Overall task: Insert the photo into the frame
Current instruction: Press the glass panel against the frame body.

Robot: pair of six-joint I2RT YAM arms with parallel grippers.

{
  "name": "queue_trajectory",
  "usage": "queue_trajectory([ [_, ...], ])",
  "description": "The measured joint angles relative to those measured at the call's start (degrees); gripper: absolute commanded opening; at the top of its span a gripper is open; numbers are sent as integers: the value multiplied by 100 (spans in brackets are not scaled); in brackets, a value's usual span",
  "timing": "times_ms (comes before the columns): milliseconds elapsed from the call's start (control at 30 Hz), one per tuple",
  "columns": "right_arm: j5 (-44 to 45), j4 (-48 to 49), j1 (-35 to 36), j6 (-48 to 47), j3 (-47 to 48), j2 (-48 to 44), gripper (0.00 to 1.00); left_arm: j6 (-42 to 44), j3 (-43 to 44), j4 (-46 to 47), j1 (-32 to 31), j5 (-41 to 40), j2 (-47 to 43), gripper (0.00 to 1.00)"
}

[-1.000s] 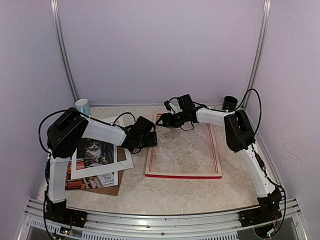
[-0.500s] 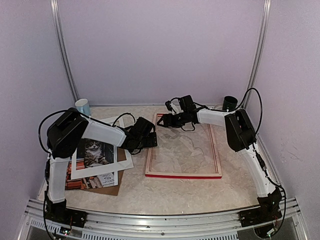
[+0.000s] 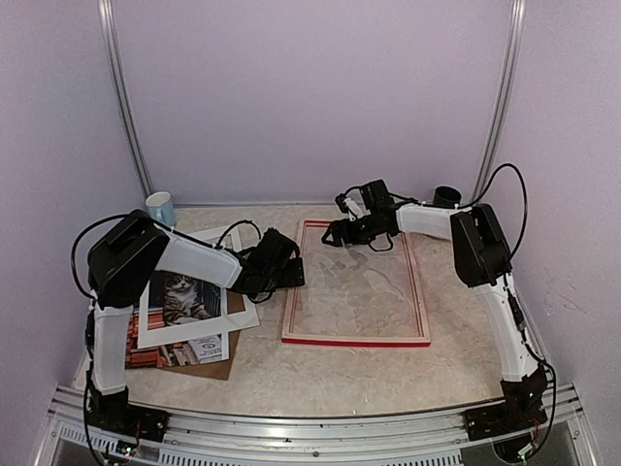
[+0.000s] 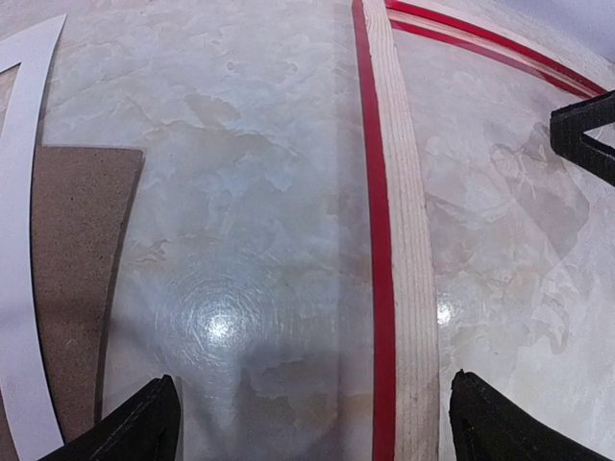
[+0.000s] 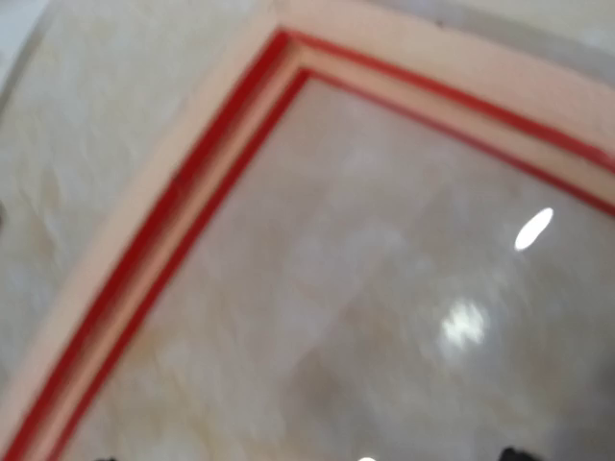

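Currently the frame (image 3: 355, 341) lies flat on the bench (image 3: 320, 383), right of centre, with its pale wood back upward and its red edges showing. The photo (image 3: 181, 296) lies at the left side of the bench, well apart from the frame. A white mat border (image 3: 184, 335) rests over the photo, and the cat shows through the mat window. A brown backing board (image 3: 221, 367) lies beneath this stack.

Left hand (image 3: 296, 274): positioned low over the bench, just beside the left rail of the frame. Its fingers are spread wide and grip nothing. In the left wrist view, the rail runs between the two fingertips, nearer the right-side one.

Right hand (image 3: 332, 235): positioned above the far left corner of the frame. The right wrist view is blurred. It shows that corner, with the fingertips only just visible at the lower edge, set wide apart with nothing between them.
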Motion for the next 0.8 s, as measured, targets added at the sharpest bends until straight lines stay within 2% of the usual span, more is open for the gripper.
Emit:
queue_trajectory([
  [167, 647, -852, 262, -964, -527, -839, 92, 92, -90, 52, -131, -118, -179, 99],
  [267, 925, -1001, 533, -1425, -1681, -1886, 99, 131, -101, 146, -216, -122, -236, 99],
  [433, 1499, -1045, 1058, -1969, -3303, -3237, 99, 133, -361, 343, -243, -116, -345, 99],
  [600, 2459, -1235, 1558, -2236, -3932, -3335, 99, 105, -807, 579, -175, -94, -577, 99],
  [800, 2990, -1403, 1740, -2280, -4159, -3296, 99, 20, -1158, 872, -83, -44, -868, 99],
])
